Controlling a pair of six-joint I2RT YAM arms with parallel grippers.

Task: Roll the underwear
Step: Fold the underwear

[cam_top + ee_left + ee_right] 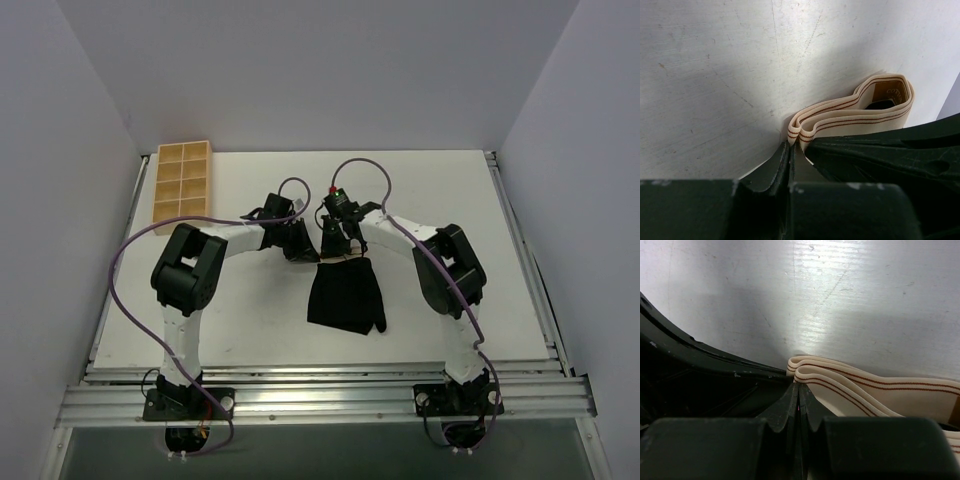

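Observation:
The underwear (345, 296) is a black garment spread over the table's middle, its upper edge drawn up to both grippers. My left gripper (299, 244) is shut on the left end of that edge. In the left wrist view its jaws (791, 146) are pressed together, with the folded beige waistband (860, 112) bulging just past the tips and the other gripper on the right. My right gripper (335, 243) pinches the same end. Its jaws (798, 386) are shut too, with waistband (880, 390) layers to the right and the other gripper to the left.
A tan wooden compartment tray (182, 180) lies at the table's far left corner. The white table (450, 190) ends in metal rails along its right and near sides. Purple cables loop over both arms.

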